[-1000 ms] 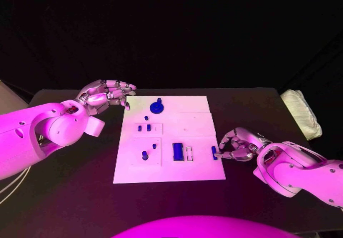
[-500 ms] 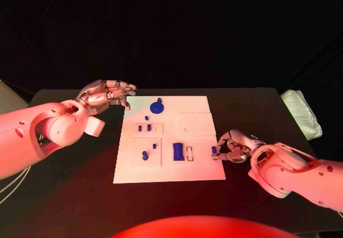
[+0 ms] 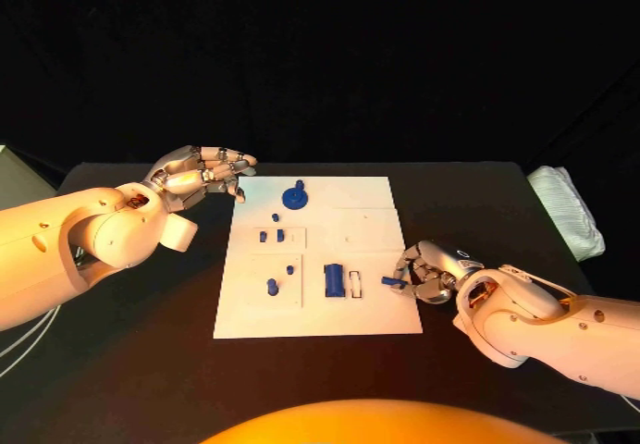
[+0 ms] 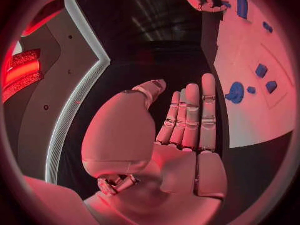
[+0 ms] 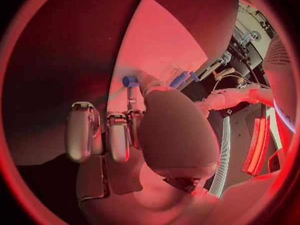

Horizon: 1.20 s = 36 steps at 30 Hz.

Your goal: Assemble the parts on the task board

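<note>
One blue part [image 3: 395,281] pinched by right hand [image 3: 429,273]; left hand [image 3: 200,173] spread, holding nothing.

A black table [image 3: 507,199] is bearing the scene. A pale, ribbed bundle [image 3: 570,211] is lying near the table's far right edge.

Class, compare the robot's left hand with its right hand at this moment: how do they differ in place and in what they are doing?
The left hand is beside the far left corner of the task board, off the plate; the right hand is at the board's right edge, nearer the robot. The left hand holds nothing, its fingers extended; the right hand pinches a small blue part at its fingertips. Both are silver, many-fingered hands on white arms.
</note>
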Motion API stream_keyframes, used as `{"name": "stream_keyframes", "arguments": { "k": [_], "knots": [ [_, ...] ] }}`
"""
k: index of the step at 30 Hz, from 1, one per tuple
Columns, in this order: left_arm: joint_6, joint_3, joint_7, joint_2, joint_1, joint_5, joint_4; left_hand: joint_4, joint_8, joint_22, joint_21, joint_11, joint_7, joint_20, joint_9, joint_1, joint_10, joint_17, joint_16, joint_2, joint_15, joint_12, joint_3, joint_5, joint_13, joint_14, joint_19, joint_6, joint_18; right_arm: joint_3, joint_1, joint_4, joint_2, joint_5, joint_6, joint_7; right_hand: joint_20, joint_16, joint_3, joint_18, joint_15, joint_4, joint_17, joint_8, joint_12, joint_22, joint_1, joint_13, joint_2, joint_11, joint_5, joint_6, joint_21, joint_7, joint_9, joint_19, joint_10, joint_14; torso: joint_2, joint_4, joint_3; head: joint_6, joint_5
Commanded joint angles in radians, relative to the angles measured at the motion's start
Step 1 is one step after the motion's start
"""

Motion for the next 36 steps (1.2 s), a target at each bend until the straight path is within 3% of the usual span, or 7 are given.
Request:
{"name": "stream_keyframes", "arguments": {
  "k": [1,7,17,23,25,27,36],
  "knots": [
    [0.022,0.000,0.004,0.000,0.000,0.003,0.001,0.006,0.004,-0.001,-0.004,0.001,0.003,0.002,-0.001,0.006,-0.005,-0.001,-0.004,0.001,0.002,0.003,0.000,0.006,-0.001,-0.008,0.002,-0.007,0.015,-0.006,-0.009,-0.017,0.003,-0.057,0.049,-0.052,-0.005,-0.001,0.035,0.001,-0.006,-0.010,0.211,0.001,0.003,0.170,-0.003,0.209,-0.016,-0.006,0.012,0.009,0.003,0.001,0.001,0.056,0.047,0.090,-0.001,-0.0004,0.0002,0.000,-0.001],
    [0.023,0.000,0.003,0.000,0.000,0.003,0.002,0.007,0.004,-0.002,-0.005,0.001,0.003,0.002,-0.001,0.007,-0.005,-0.001,-0.005,0.002,0.002,0.004,0.000,0.006,-0.001,-0.008,0.003,-0.007,0.015,-0.006,-0.010,-0.014,0.007,-0.065,0.032,-0.048,-0.006,0.001,0.124,0.000,-0.008,-0.010,0.214,0.004,0.008,0.175,-0.054,0.210,-0.030,-0.008,0.086,0.011,0.009,-0.002,0.002,0.058,0.050,0.091,-0.001,-0.0002,0.0000,-0.001,-0.002],
    [0.025,0.000,0.000,0.000,0.000,0.003,0.001,0.007,0.004,-0.002,-0.005,0.001,0.003,0.002,-0.001,0.007,-0.005,-0.001,-0.005,0.002,0.002,0.004,0.000,0.006,-0.001,-0.008,0.003,-0.007,0.015,-0.005,-0.010,0.023,0.000,-0.031,-0.072,-0.004,-0.011,0.018,0.186,-0.009,-0.014,-0.020,0.241,0.022,0.040,0.194,-0.104,0.225,-0.023,-0.015,0.113,0.011,0.055,-0.011,0.016,0.069,0.067,0.097,-0.001,-0.0002,0.0003,0.001,-0.002],
    [0.026,0.000,-0.002,0.000,0.000,0.003,0.001,0.007,0.004,-0.002,-0.005,0.001,0.003,0.002,-0.001,0.007,-0.005,-0.001,-0.005,0.002,0.002,0.004,0.000,0.006,-0.001,-0.008,0.003,-0.007,0.015,0.000,0.011,0.054,-0.005,-0.008,-0.100,0.009,-0.013,0.023,0.198,-0.011,-0.015,-0.022,0.249,0.029,0.049,0.200,-0.131,0.229,-0.030,-0.017,0.114,0.011,0.068,-0.013,0.022,0.072,0.071,0.099,-0.001,0.0006,0.0001,0.000,-0.002],
    [0.027,0.000,-0.002,0.000,0.000,0.002,0.001,0.007,0.004,-0.002,-0.005,0.001,0.003,0.002,-0.001,0.007,-0.005,-0.001,-0.005,0.002,0.002,0.004,0.000,0.006,-0.001,-0.008,0.003,-0.007,0.015,0.001,0.022,0.067,-0.004,0.002,-0.105,0.011,-0.013,0.025,0.201,-0.012,-0.015,-0.013,0.251,0.034,0.053,0.202,-0.169,0.231,-0.032,-0.016,0.064,0.010,0.071,-0.013,0.026,0.072,0.073,0.099,-0.001,0.0009,-0.0004,0.001,-0.001],
    [0.027,0.000,-0.002,0.000,0.000,0.002,0.001,0.007,0.004,-0.002,-0.005,0.001,0.003,0.002,-0.001,0.007,-0.005,-0.001,-0.005,0.002,0.002,0.004,0.000,0.006,-0.001,-0.008,0.003,-0.007,0.015,0.001,0.029,0.074,-0.001,0.009,-0.106,0.012,-0.013,0.026,0.204,-0.012,-0.015,-0.010,0.252,0.036,0.055,0.204,-0.183,0.232,-0.030,-0.016,0.050,0.010,0.074,-0.012,0.028,0.073,0.074,0.100,0.001,0.0016,-0.0007,0.002,0.000],
    [0.028,0.000,0.000,0.001,0.000,0.001,0.004,0.009,0.004,-0.003,-0.006,0.002,0.004,0.002,-0.001,0.008,-0.006,-0.002,-0.005,0.002,0.002,0.004,0.000,0.006,-0.002,-0.007,0.004,-0.008,0.015,0.002,0.037,0.064,0.042,0.037,-0.079,-0.004,-0.012,0.028,0.199,-0.013,-0.014,0.004,0.256,0.041,0.059,0.207,-0.225,0.234,-0.032,-0.015,0.043,0.011,0.080,-0.012,0.032,0.074,0.076,0.101,0.000,0.0001,-0.0010,-0.004,-0.001]
  ]
}}
